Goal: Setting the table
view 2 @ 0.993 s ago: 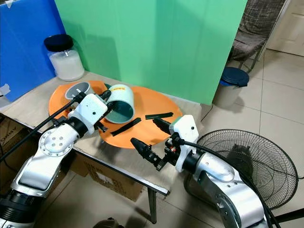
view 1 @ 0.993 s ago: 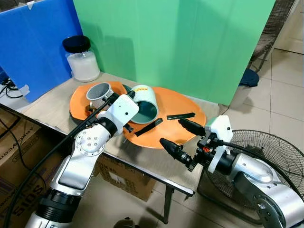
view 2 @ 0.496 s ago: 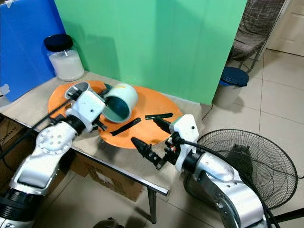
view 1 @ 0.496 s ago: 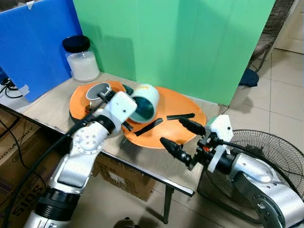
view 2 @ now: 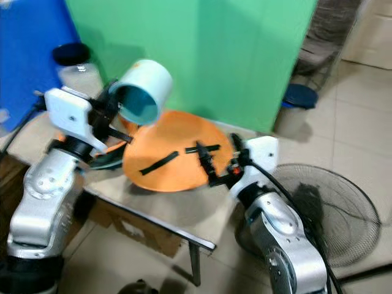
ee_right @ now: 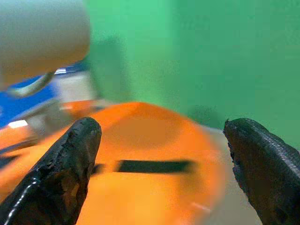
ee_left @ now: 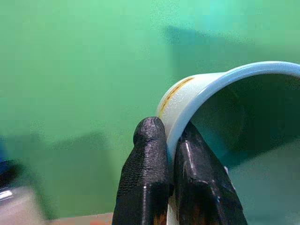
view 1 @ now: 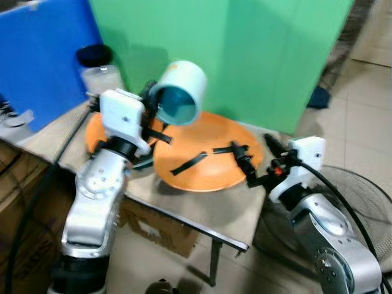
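Since a second ago, left tool [view 1: 154, 101] has lifted the white cup [view 1: 179, 93] off the orange mat [view 1: 211, 164]; cup now tilted in air above the mat's near-left part, teal inside facing the camera. Left fingers [ee_left: 147, 173] pinch the cup's rim, one inside, one outside. Right tool [view 1: 254, 156] has moved in over the mat's right edge, fingers spread, just beside the black strip [view 1: 231, 148]. Second black strip [view 1: 188, 163] lies mid-mat. Judgement: early stage; cup unplaced, strips untouched on the orange mat.
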`<state>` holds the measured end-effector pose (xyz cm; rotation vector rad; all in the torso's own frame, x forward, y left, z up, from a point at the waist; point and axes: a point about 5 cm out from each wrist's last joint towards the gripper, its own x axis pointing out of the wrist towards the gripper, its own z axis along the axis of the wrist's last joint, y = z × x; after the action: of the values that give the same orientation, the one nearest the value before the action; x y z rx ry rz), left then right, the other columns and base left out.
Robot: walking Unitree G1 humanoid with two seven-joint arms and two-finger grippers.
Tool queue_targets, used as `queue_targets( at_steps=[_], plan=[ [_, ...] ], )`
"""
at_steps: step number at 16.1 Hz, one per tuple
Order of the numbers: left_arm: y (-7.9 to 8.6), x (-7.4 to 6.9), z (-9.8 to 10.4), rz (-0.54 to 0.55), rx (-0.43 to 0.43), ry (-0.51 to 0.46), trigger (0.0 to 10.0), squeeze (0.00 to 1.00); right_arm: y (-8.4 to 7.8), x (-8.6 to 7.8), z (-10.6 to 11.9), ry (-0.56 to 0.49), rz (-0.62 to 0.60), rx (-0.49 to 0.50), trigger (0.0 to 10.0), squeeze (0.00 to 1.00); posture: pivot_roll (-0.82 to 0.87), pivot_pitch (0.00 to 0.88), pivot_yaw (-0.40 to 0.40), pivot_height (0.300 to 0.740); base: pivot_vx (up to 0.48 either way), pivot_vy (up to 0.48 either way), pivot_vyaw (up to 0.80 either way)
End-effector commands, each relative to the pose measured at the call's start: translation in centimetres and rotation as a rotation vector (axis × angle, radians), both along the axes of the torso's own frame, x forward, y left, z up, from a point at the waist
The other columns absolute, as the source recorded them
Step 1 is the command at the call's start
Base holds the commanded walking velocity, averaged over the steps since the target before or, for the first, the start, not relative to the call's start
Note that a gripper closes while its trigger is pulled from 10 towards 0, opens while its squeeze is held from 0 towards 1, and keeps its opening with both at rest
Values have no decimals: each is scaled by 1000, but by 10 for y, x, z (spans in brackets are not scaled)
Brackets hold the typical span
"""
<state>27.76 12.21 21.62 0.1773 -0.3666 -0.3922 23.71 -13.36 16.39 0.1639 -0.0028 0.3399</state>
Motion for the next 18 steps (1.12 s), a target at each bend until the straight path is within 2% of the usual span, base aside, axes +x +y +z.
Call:
queue_targets(
  at_steps=[1, 3, 6, 10, 14, 18],
  plan=[
    [-16, -6, 5, -73, 19, -30, 9647, 0, -10, -2, 5, -32, -103, -13, 10000, 0, 139, 0, 49, 727, 0, 0, -725],
    [-26, -8, 3, -103, 7, -4, 10000, 0, -22, -7, 3, -29, -201, -57, 10000, 0, 127, 0, 52, 727, 0, 0, -725],
    [-26, -9, -3, -80, -11, 42, 10000, 0, -39, -14, -1, -16, -394, -103, 10000, 0, 115, 0, 56, 727, 0, 0, -638],
    [-15, -11, -18, -1, 44, 80, 10000, 0, -30, -16, -4, 29, -323, -74, 10000, 0, 106, 0, 58, 727, 0, 0, -547],
    [-6, -11, -21, 16, 55, 106, 10000, 0, -18, -6, -2, 49, -230, -83, 10000, 0, 118, 0, 37, 727, 0, 0, -539],
    [-4, -11, -23, 41, 81, 100, 10000, 0, -19, -4, -1, 50, -234, -78, 10000, 0, 114, 0, 44, 727, 0, 0, -547]
  ],
)
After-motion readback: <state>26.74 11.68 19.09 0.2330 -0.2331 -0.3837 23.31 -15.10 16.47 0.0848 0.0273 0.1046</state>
